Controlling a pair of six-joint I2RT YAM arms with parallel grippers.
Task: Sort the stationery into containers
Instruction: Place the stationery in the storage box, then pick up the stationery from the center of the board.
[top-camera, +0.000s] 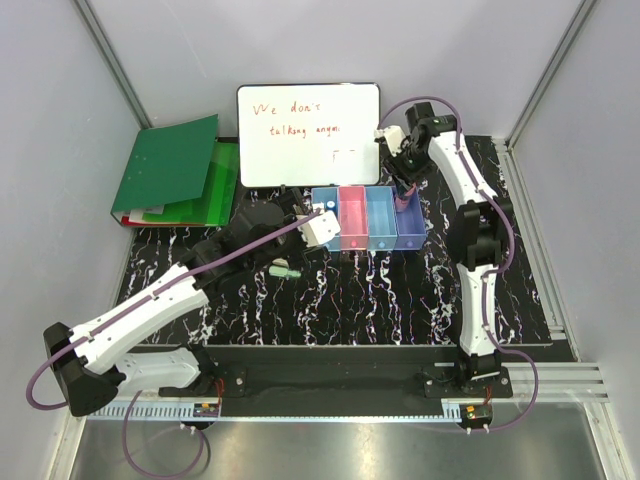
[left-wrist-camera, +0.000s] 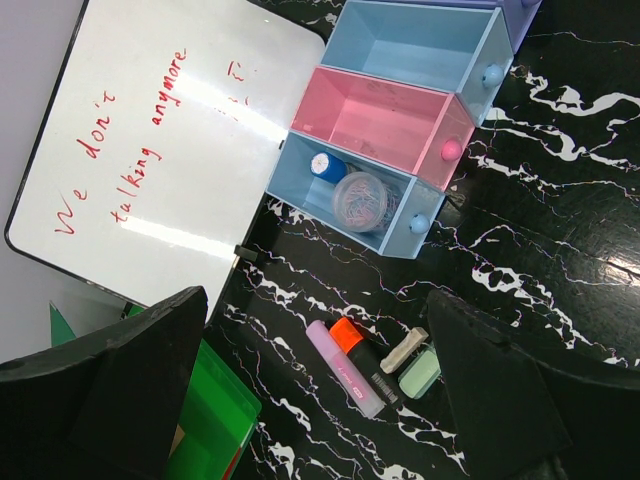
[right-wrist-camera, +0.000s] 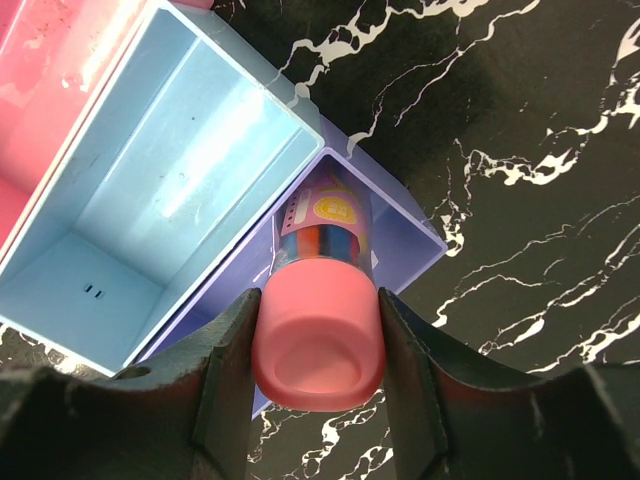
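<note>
Right gripper clamps a pink-capped stick reaching into the purple end bin; left gripper spread wide. Leftmost blue bin holds blue-capped bottle, clear round box.

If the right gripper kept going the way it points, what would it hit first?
Probably the purple bin: the right gripper points down into it, holding a pink-capped tube whose far end is inside. The tube would touch the bin's floor first, though depth is unclear.
</note>
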